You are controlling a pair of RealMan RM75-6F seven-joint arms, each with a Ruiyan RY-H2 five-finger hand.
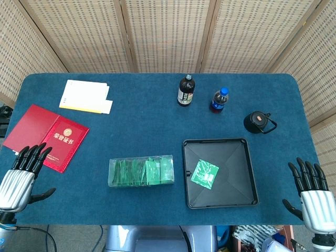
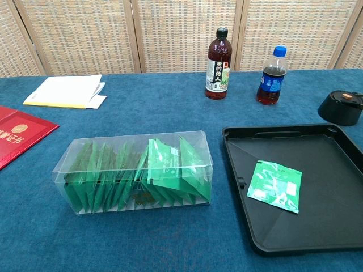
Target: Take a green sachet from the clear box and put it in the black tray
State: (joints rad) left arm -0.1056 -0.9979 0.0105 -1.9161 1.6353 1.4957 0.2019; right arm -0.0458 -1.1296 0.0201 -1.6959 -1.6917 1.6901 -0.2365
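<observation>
— Sachet position?
— One green sachet [image 1: 205,174] lies flat in the black tray [image 1: 251,173], right of the clear box [image 1: 140,171] on the counter [image 1: 147,126].
— Fingers?
— My left hand [image 1: 20,179] and right hand [image 1: 313,194] hover at the near corners, fingers spread, empty, well apart from it.

clear box [image 2: 136,170]: glossy plastic | black tray [image 2: 340,238]: matt plastic | table [image 2: 170,113]: cloth
</observation>
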